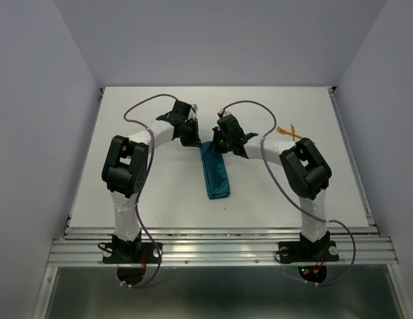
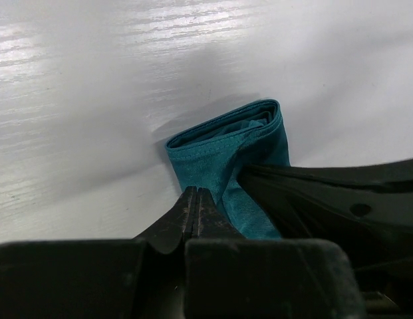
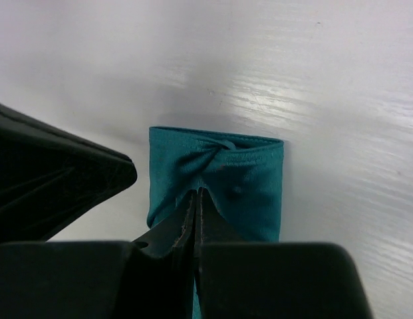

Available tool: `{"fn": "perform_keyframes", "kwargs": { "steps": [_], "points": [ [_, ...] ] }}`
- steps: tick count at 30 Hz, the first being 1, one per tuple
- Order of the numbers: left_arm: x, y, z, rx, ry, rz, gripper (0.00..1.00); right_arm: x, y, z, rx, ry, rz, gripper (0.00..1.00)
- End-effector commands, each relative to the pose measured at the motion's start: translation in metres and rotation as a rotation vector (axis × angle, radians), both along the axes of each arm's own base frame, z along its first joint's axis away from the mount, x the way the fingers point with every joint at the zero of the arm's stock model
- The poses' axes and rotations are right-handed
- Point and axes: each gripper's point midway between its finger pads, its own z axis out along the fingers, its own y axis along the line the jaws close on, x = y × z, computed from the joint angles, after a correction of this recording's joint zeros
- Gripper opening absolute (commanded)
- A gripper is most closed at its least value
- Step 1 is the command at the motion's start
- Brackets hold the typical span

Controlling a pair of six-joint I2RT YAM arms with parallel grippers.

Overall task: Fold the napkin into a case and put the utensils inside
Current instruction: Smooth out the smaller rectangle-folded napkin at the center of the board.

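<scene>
Teal napkin (image 1: 216, 174) lies in the middle of the frame in the top view, folded to a narrow long strip on the white table (image 1: 146, 193). Its upper end sits between the two arms. The left gripper (image 1: 191, 138) and the right gripper (image 1: 224, 145) meet there, close to each other, one from each side.

Both pairs of jaws are pressed together, with no gap visible in either wrist view. In the left wrist view the tips are at the side edge of the cloth, where the layers open like a small mouth. In the right wrist view the tips rest on top of the cloth near its end. Whether a thin layer is pinched between them, I cannot tell.

I judge that they are placed at this end because the fold needs to be flattened or tucked there, so the strip becomes a pocket.

The orange utensils (image 1: 292, 133) lie crossed at the upper right of the table, well apart from the napkin and not yet inside it.
</scene>
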Motion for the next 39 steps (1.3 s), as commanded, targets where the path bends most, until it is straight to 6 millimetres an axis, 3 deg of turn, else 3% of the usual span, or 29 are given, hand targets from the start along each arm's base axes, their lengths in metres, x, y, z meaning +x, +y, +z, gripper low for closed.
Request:
{"fn": "perform_keyframes", "kwargs": {
  "steps": [1, 6, 17, 32, 37, 39],
  "points": [
    [-0.003, -0.003, -0.002, -0.001, -0.001, -0.028, 0.00, 0.009, -0.011, 0.048, 0.023, -0.107, -0.036, 0.01],
    [-0.004, -0.005, -0.006, -0.003, 0.007, -0.037, 0.00, 0.010, -0.020, 0.035, -0.001, -0.090, -0.052, 0.01],
    [-0.007, -0.008, -0.015, -0.003, 0.027, -0.044, 0.00, 0.008, -0.001, 0.000, 0.015, -0.008, 0.026, 0.01],
    [-0.014, -0.022, -0.019, -0.023, 0.044, -0.075, 0.00, 0.009, 0.015, -0.006, 0.056, 0.020, 0.070, 0.01],
    [-0.015, -0.026, -0.023, -0.031, 0.057, -0.083, 0.00, 0.007, 0.013, -0.003, 0.048, 0.029, 0.074, 0.01],
    [-0.014, -0.025, -0.016, -0.028, 0.044, -0.080, 0.00, 0.006, 0.010, 0.007, 0.047, 0.012, 0.071, 0.01]
  ]
}}
